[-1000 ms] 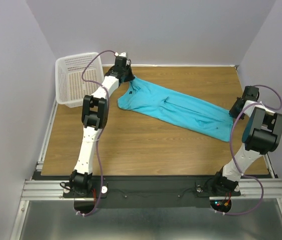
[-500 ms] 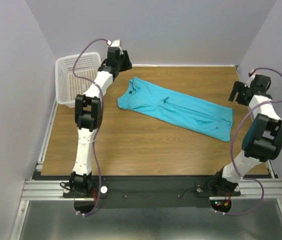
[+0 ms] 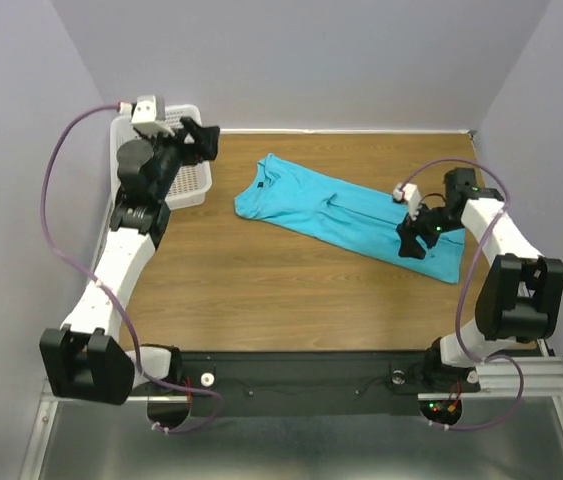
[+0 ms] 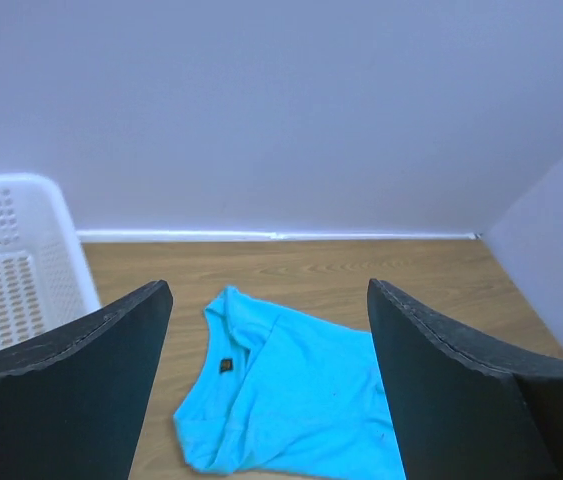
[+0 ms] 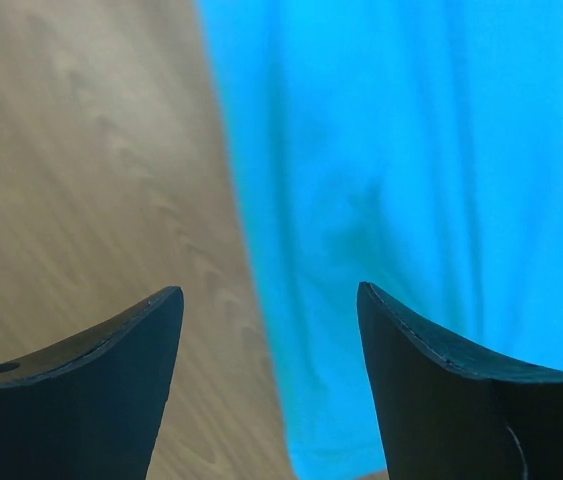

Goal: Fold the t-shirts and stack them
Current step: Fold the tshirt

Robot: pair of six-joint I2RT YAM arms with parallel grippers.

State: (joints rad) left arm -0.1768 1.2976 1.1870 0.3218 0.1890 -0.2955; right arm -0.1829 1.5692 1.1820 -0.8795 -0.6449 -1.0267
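The left arm (image 3: 126,255) is seen stretched up and away along the left side, with the left gripper (image 4: 268,290) held high and level, its fingers spread wide. The right arm (image 3: 496,225) is bent inward; the right gripper (image 5: 268,290) is pointed downward, fingers parted, apparently held low.

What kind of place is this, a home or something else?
Probably a robotics lab test cell: a left arm and right arm bolted to an aluminium rail at a wooden table, plain blank walls boxing it in, and a turquoise t-shirt and white mesh basket laid out.
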